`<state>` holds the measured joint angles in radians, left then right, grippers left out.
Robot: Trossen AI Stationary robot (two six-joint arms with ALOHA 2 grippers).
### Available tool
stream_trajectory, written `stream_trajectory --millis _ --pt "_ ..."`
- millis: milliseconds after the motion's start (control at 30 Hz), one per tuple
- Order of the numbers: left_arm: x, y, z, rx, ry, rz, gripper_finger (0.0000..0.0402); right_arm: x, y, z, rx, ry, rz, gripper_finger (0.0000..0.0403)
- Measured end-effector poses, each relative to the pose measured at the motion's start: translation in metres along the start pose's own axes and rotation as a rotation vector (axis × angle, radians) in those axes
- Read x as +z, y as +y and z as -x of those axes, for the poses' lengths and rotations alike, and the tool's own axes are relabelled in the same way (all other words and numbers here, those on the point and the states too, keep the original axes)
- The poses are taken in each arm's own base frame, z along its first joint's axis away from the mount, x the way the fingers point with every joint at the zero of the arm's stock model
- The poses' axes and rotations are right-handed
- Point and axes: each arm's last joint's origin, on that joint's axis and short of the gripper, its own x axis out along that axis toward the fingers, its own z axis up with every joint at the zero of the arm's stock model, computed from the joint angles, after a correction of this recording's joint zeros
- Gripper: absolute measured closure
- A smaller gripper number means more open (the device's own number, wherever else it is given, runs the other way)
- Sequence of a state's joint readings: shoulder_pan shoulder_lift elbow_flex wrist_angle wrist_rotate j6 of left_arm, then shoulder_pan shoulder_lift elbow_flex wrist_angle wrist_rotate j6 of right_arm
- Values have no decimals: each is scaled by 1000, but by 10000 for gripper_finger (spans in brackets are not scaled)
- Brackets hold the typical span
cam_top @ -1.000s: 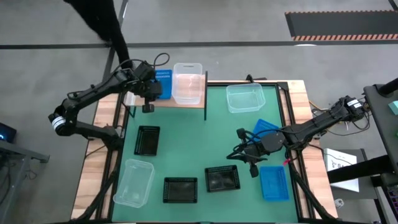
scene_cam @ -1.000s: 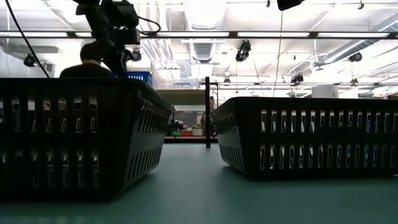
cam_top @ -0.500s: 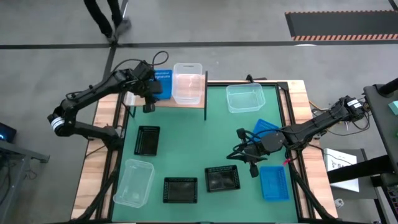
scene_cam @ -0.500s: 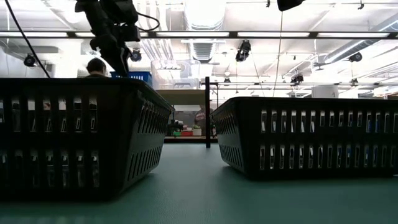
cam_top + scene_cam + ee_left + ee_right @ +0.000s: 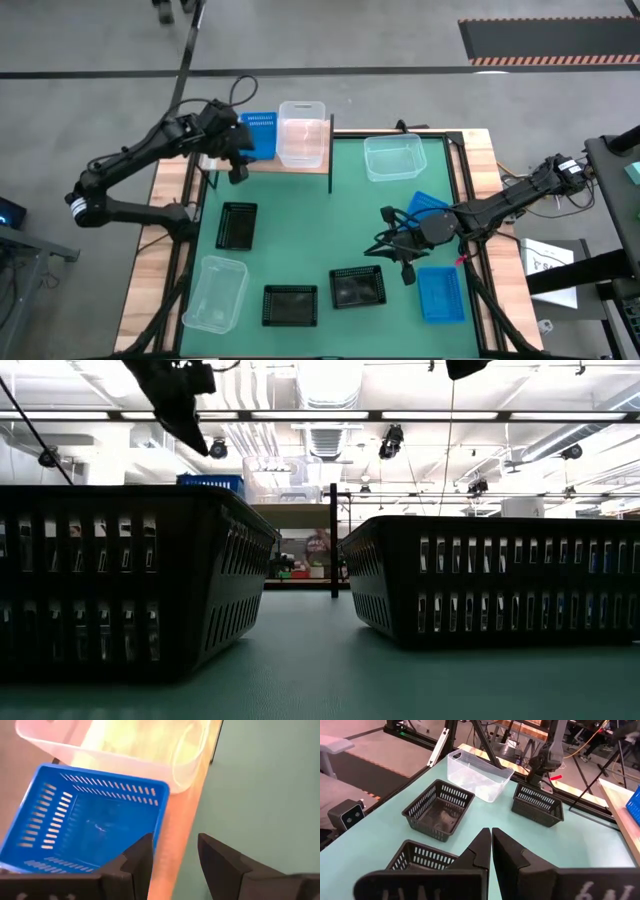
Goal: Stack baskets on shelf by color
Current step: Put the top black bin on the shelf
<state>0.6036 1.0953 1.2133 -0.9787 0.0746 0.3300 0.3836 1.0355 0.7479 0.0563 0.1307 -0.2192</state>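
Note:
A blue basket (image 5: 258, 135) and a clear basket (image 5: 302, 132) stand side by side on the light-brown shelf (image 5: 290, 165) at the table's far left. My left gripper (image 5: 240, 148) is open and empty above the blue basket's near corner (image 5: 157, 795); one finger is over the basket and the other over the shelf's edge. It is also high in the low view (image 5: 195, 435). My right gripper (image 5: 392, 245) is shut and empty above the mat, between a black basket (image 5: 358, 287) and two blue baskets (image 5: 428, 205) (image 5: 440, 295).
On the green mat also stand a clear basket (image 5: 394, 157) at the far right, a black basket (image 5: 237, 225) at the left, and a clear basket (image 5: 215, 292) and a black one (image 5: 290, 305) near the front. A black shelf post (image 5: 333, 540) rises at the shelf's right end.
My left gripper has risen above the blue basket and drawn a little toward the table's left edge; the basket stays on the shelf. A person behind the table has walked away.

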Motion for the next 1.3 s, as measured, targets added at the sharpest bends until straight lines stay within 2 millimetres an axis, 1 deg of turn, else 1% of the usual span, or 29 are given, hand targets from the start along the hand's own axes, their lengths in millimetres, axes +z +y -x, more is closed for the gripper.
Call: stream_trajectory --millis 233,333,433,633,833,933,1133,1200,1300 --pt "-2 -16 24 -30 -88 141 262 0 0 0 0 0 -3 394" --pt "-4 -28 33 -74 -124 189 262 0 0 0 0 0 -3 394" --pt "-3 -45 35 -147 -144 190 262 0 0 0 0 0 -3 394" --pt "3 -89 34 -318 -169 133 262 0 0 0 0 0 -14 394" --pt "6 -141 25 -383 -115 19 262 0 0 0 0 0 -18 394" --pt "5 -168 18 -419 -63 10 262 0 0 0 1 3 -18 394" --pt "-7 -216 3 -467 93 -27 262 -1 0 0 2 6 -18 394" --pt "-14 -229 -1 -469 147 -58 262 -1 0 0 2 6 -17 394" --pt "-24 -243 -7 -458 241 -101 262 -1 0 0 2 6 -18 394"
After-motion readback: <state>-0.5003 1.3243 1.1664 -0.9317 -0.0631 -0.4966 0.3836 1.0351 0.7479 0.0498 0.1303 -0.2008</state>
